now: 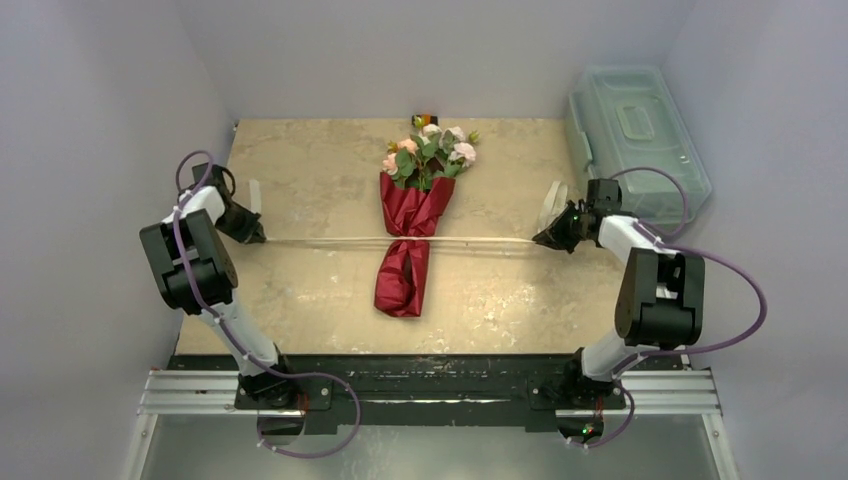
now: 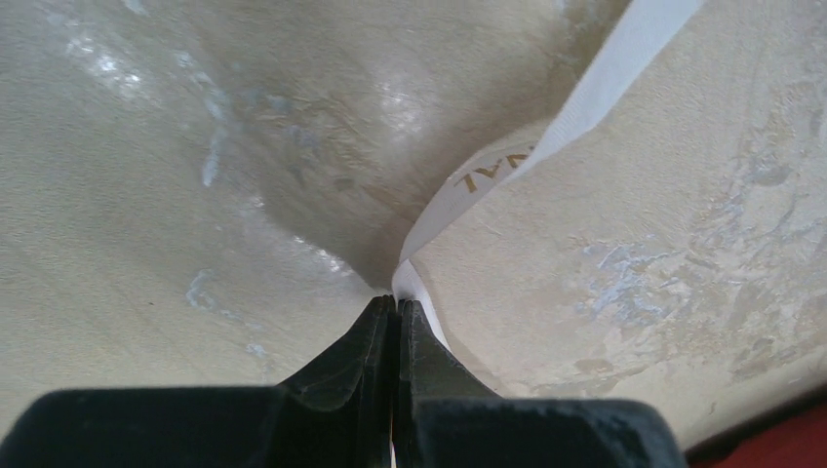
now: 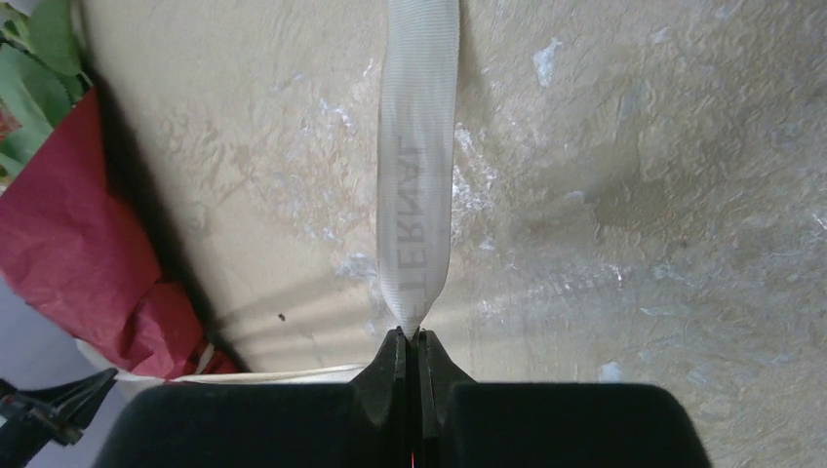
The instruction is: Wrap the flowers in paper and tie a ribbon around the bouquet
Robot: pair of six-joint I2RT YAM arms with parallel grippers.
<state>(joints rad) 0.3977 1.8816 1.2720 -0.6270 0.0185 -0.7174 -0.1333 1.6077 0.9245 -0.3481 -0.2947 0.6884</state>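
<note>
Left fingers [image 2: 366, 363] and right fingers [image 3: 388, 370] each clamp shut on an end, the sensible hold, of the thin, soft, probably slippery ribbon [image 1: 480, 241], taut across the light, crushable bouquet [image 1: 405, 272] lying mid-table [image 1: 300, 300], seemingly cinched round its waist.

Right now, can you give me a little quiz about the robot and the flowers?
1. True or false: the left end effector and the right end effector are each shut on the ribbon.
2. Where does the ribbon cross the bouquet? A) over the blooms B) across its middle C) below its bottom tip
3. Fill in: the paper round the flowers is ___.
Key: 1 true; 2 B; 3 red.
</note>
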